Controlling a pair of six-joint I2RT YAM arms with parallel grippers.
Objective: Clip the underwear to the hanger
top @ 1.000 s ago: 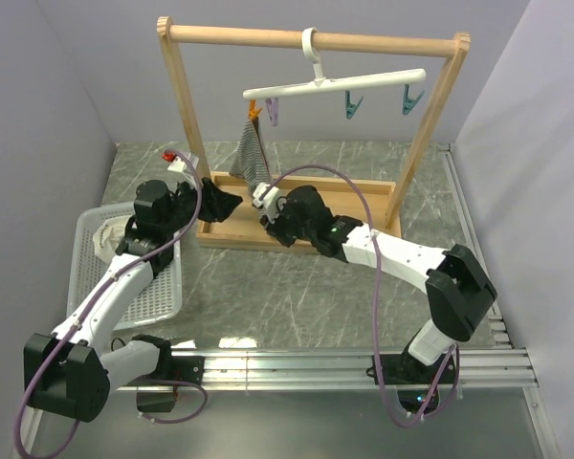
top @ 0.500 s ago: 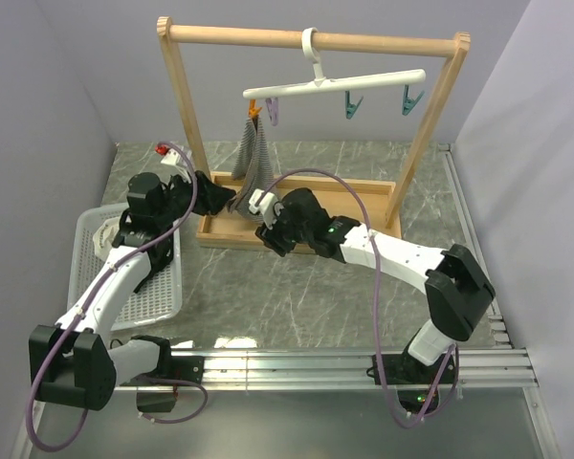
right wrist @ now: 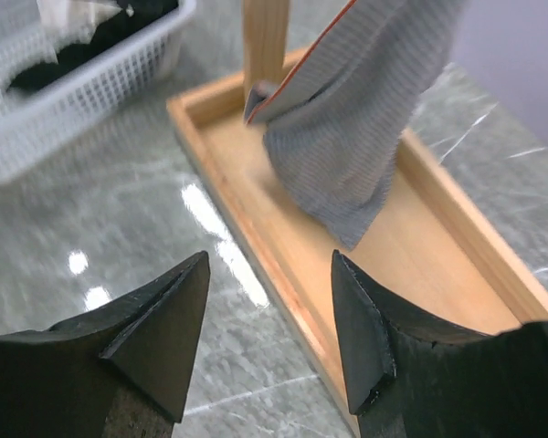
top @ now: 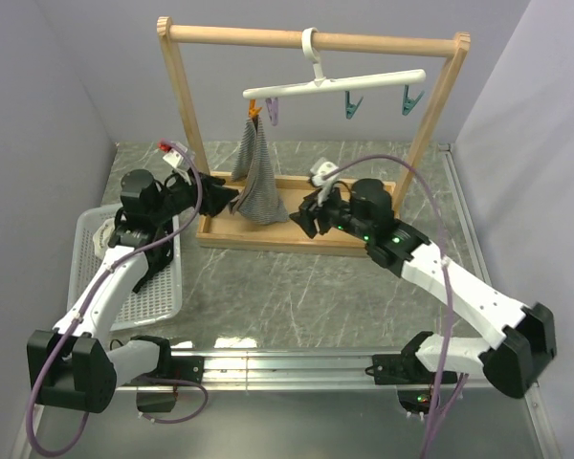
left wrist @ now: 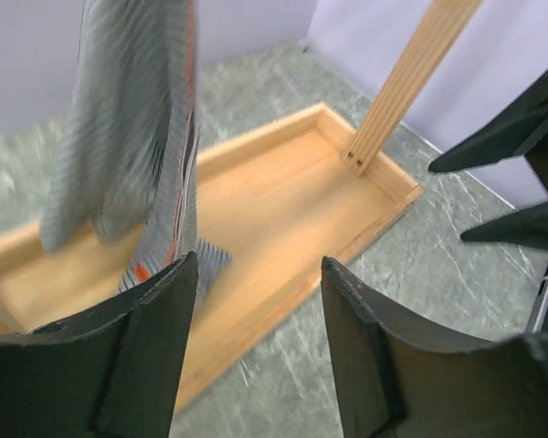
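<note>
Underwear hangs clipped to the hanger, near the bench's far edge. Left claw and right claw open, empty.

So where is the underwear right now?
In the top view, the underwear hangs left of centre from the orange clip of the hanger, hem over the wooden tray.

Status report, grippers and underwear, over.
Both open: left gripper at the underwear hem, right gripper clear. It hangs from the hanger by the orange clip. Close by left gripper: wooden post.
</note>
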